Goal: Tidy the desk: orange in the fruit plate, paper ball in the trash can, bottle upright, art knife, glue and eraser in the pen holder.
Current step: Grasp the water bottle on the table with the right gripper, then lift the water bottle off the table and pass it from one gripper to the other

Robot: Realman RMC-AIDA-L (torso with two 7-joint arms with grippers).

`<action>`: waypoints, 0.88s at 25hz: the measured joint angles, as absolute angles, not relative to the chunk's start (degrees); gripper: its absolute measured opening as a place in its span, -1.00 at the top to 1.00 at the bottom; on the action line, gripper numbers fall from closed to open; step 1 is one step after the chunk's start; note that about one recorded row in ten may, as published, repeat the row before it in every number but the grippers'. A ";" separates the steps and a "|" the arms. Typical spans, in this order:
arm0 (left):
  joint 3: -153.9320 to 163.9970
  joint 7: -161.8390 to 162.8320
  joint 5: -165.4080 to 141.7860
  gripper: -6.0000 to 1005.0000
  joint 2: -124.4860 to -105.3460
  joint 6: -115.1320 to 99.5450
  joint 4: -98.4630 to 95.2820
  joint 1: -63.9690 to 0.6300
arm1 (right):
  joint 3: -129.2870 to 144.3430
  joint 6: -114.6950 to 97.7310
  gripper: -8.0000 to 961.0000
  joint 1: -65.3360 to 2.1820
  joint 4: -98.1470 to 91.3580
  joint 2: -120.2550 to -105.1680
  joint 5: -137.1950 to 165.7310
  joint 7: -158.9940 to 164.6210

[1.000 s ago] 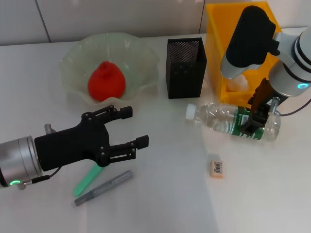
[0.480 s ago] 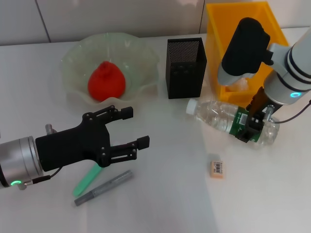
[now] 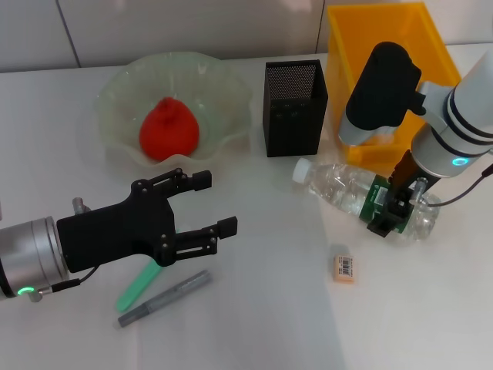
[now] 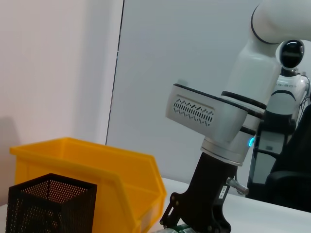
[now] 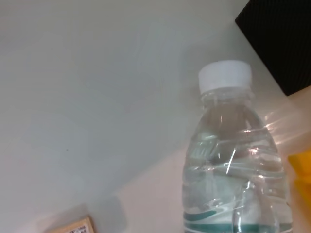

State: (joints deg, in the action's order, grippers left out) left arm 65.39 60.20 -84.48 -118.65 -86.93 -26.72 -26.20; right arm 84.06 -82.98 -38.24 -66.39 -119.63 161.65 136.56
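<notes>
The clear bottle (image 3: 343,190) lies on its side on the desk, white cap (image 3: 303,171) pointing toward the pen holder (image 3: 295,108). My right gripper (image 3: 393,206) is shut on the bottle at its green label. The right wrist view shows the bottle (image 5: 233,160) close up, cap away from the camera. The orange (image 3: 168,129) sits in the fruit plate (image 3: 115,96). My left gripper (image 3: 214,202) hovers open at front left, above a green glue stick (image 3: 139,284) and the grey art knife (image 3: 166,297). The eraser (image 3: 344,267) lies in front of the bottle. The paper ball is hidden.
The yellow trash can (image 3: 377,31) stands at the back right, partly behind my right arm. It and the pen holder (image 4: 48,204) also show in the left wrist view, with the right arm's gripper (image 4: 199,213) beyond them. Bare desk lies between the eraser and the art knife.
My right gripper has moved down at the bottle's base end, swinging the bottle to a steeper angle. The left arm has not moved.
</notes>
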 joint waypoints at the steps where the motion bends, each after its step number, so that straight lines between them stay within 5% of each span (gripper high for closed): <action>1: 65.39 60.20 -84.48 -0.62 -118.65 -86.92 -26.72 -26.18 | 84.06 -82.83 -0.60 -38.33 -65.97 -119.63 161.57 136.56; 22: 65.18 60.20 -84.27 -0.62 -118.56 -87.40 -26.72 -25.80 | 83.44 -85.67 -0.60 -35.18 -72.78 -119.39 153.74 132.89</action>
State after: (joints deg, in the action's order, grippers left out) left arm 65.18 60.20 -84.27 -118.56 -87.40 -26.72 -25.80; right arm 83.44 -85.67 -35.18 -72.78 -119.39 153.74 132.89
